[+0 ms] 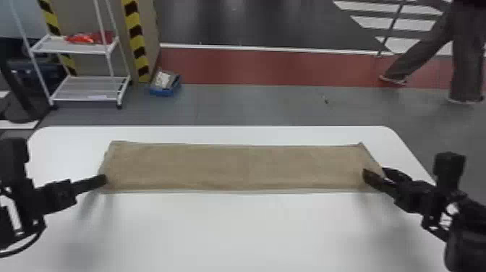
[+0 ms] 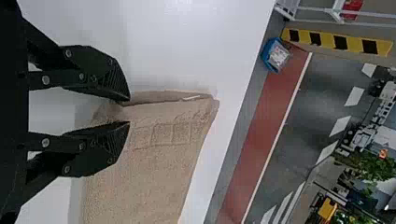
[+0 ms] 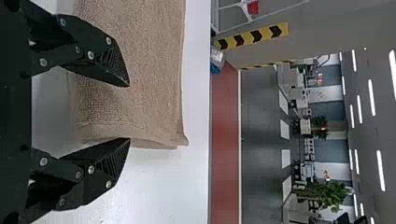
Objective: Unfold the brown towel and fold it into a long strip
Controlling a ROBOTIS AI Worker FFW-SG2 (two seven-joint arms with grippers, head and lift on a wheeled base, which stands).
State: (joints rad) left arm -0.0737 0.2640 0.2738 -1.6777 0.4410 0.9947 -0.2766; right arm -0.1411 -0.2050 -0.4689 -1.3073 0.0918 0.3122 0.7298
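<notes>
Floor: while the worktop stands close by, the grey floor (image 1: 253, 105) lies past its far edge, with a wide red band (image 1: 271, 67) across it.
Worktop: it is white (image 1: 231, 231) and flat, with round far corners.
Rack: a white rack (image 1: 83, 49) stands on the floor at the far left, with red things (image 1: 86, 37) on its top shelf.
Brown towel: it lies on the far part of the worktop as a long, flat strip (image 1: 235, 166) — its two ends point left and right. A paler edge peeks out along the near side.
Blue box: it sits (image 1: 164, 89) on the floor, near the rack, with something pale in it.
Right gripper: it is let go (image 1: 376, 173), at the towel's right end. Its fingers are wide apart — one is over the towel, the other just past the end.
Left gripper: it is let go too (image 1: 104, 178), at the towel's left end. Its fingers are apart, with the end edge between them.
White bit: a tiny thin one (image 2: 191, 97) shows on the towel's left end, near a far corner.
</notes>
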